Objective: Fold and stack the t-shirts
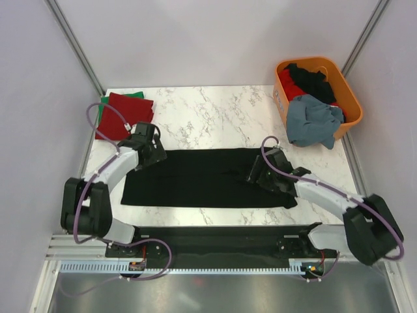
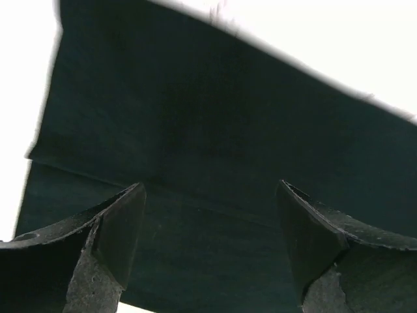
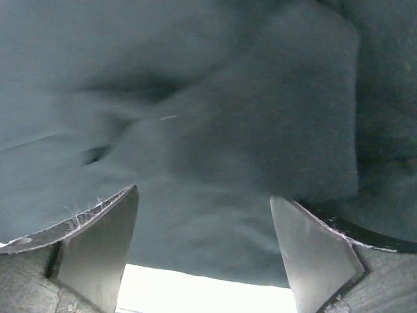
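Observation:
A black t-shirt lies folded into a long flat band across the middle of the table. My left gripper is open just above its left end; its wrist view is filled with the dark cloth, and nothing is between the fingers. My right gripper is open over the shirt's right end, where the cloth is slightly rumpled. A folded dark red t-shirt lies on a green one at the far left. A grey-blue t-shirt hangs over the rim of the orange basket.
The orange basket stands at the far right corner and also holds black and red cloth. The marble table runs between the stack and the basket. A metal rail runs along the near edge.

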`<state>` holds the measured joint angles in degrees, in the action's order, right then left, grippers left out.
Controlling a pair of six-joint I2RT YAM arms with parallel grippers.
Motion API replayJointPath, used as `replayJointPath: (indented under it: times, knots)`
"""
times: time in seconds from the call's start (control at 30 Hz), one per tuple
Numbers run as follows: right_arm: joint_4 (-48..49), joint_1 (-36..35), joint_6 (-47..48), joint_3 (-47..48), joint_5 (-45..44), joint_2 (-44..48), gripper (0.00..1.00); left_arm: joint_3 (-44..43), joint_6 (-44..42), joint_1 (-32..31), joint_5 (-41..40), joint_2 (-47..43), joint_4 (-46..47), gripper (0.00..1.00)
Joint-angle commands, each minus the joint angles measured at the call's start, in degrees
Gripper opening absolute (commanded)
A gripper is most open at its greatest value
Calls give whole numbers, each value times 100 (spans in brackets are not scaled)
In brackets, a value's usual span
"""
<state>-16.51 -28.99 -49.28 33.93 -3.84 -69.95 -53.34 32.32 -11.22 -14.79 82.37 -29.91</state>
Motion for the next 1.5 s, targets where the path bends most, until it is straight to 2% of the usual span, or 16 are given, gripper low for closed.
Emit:
replayJointPath:
  times: [0.0,0.13,0.3,0.4,0.47,0.53,0.6,0.67,0.7,0.8,0.93,1.07,1.13,1.23,1.37,1.47]
  knots:
    - [-19,51,-188,376,-416,-806,91,79,170,-134,230,638,-6,87]
    - [8,499,93,938,-162,-1755,91,-80,205,-170,494,1430,-208,81]
    - [-88,755,638,2360,76,-3232,90,-10,214,-187,1012,1406,-199,70]
    - [-580,825,963,4237,190,-4688,90,288,275,-196,1468,1151,-112,69]
    - [-949,834,1148,5040,269,-5245,90,508,301,-240,1873,896,-33,67]
    - [-1388,860,1297,6340,366,-6089,89,649,380,-292,2312,668,55,67]
    - [-1582,860,1438,7655,803,-6895,89,799,433,-310,3047,570,274,67]
    - [-1968,878,1561,8608,1016,-7451,89,878,643,-415,3358,535,319,66]
    - [-2065,887,1588,9430,1225,-7941,89,913,705,-485,3551,552,345,67]
    - [-1858,939,1562,10506,1595,-8681,90,1229,1170,-1021,3754,622,661,67]
    - [-943,1018,1483,10626,2166,-9027,93,1695,2330,-2292,4053,885,2099,66]
    - [-467,1018,1579,10660,2335,-9159,96,1179,2990,-3200,4282,1457,2455,66]
    - [-379,1027,1693,10643,2326,-9133,97,888,2991,-3543,4309,1615,2394,64]
    - [-361,1036,1816,10538,2142,-8975,97,510,3009,-3694,4063,1450,1938,64]
    - [-370,1045,1913,10388,2115,-8651,98,377,2991,-3808,3432,651,1131,65]
    - [-397,1045,1939,10239,2124,-8247,98,281,2886,-3905,3035,-17,690,71]
